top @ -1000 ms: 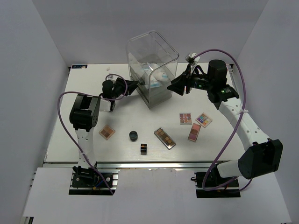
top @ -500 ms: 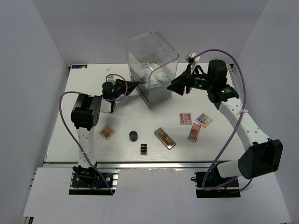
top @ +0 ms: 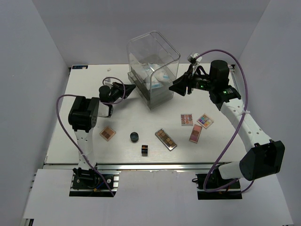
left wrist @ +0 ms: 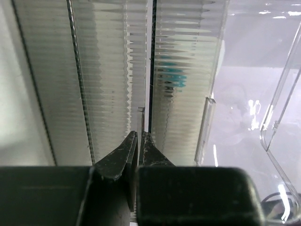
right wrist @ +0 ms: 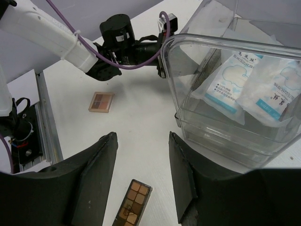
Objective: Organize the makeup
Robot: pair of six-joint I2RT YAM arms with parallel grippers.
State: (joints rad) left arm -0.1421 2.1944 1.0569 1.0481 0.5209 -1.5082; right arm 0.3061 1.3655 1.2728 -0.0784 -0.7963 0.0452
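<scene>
The left end effector is clenched, its fingers drawn almost together with only a thin slit between them. Whether they pinch anything cannot be told. Straight ahead of its tips stands the ribbed wall of the clear box. The right end effector is released, its fingers spread with nothing between them, and it hovers at the box's opposite side. Ahead of it and to its right, two white packets lie inside the box. The rest lies on the table, nearer the arm bases than either end effector. Behind the left one are a square brown palette, a round black jar and a dark cube. Behind the right one are a long brown palette, a pink palette, a multicolour palette and a narrow pink palette.
</scene>
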